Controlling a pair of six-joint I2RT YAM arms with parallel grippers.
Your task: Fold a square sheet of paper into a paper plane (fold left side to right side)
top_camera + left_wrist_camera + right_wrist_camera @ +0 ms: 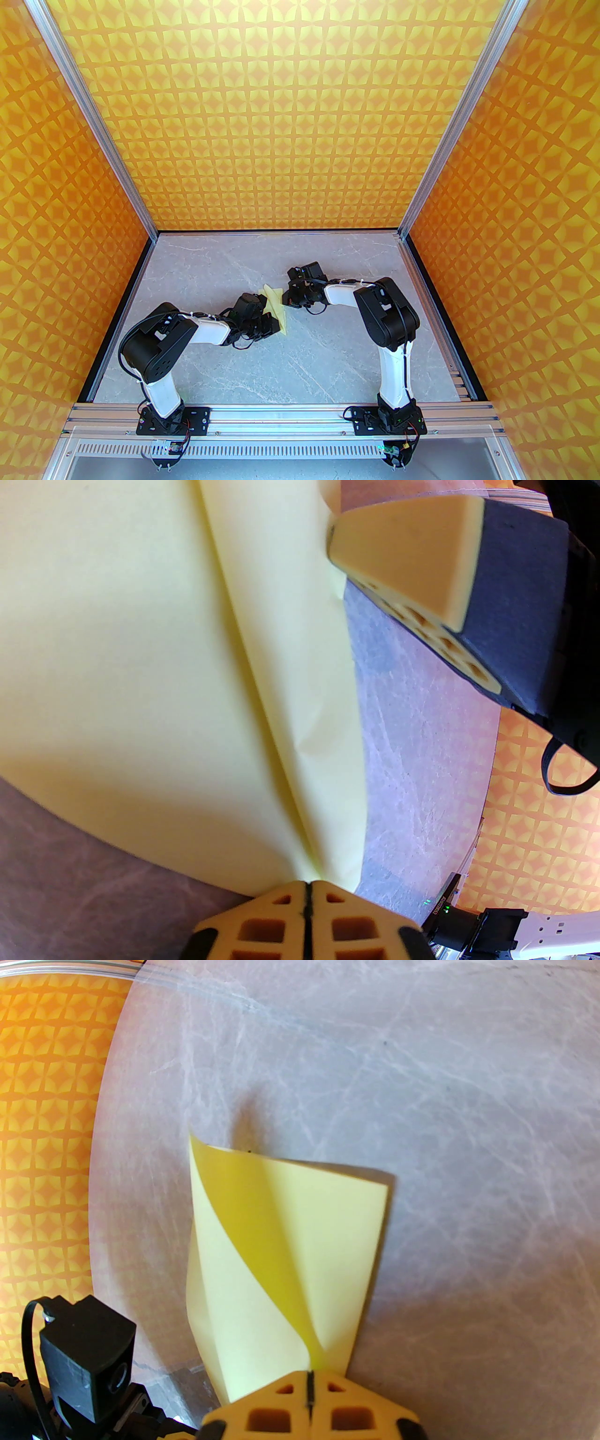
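At the tip of the left gripper [307, 887], two tan, honeycomb-moulded fingers press flat together with only a thin dark seam between them, clenched on one end of the sheet of paper [117, 667]. The right gripper [309, 1375] is built the same way and is pinched tight on the opposite end of the sheet. From above, the left gripper [274, 327] and the right gripper [287, 296] face each other closely, with the sheet of paper [277, 309] spanning the short gap between them over the middle of the table [234, 365].

The paper is thin, matte and pale yellow. It is doubled over lengthwise. A straight crease runs from the left pinch up the sheet, with a narrower flap lying alongside a broad smooth panel. In the right wrist view the sheet of paper [290, 1250] fans out from the pinch. One layer curls over, its shaded inner face a deeper yellow, and the far edge is cut square. It throws a soft shadow on the table.

In the left wrist view a wedge-shaped finger of the right gripper [408, 559] meets the paper's upper edge.

The tabletop is grey stone-look laminate with white veining. Orange walls [300, 117] with a yellow star pattern enclose it, framed by aluminium rails [436, 154].
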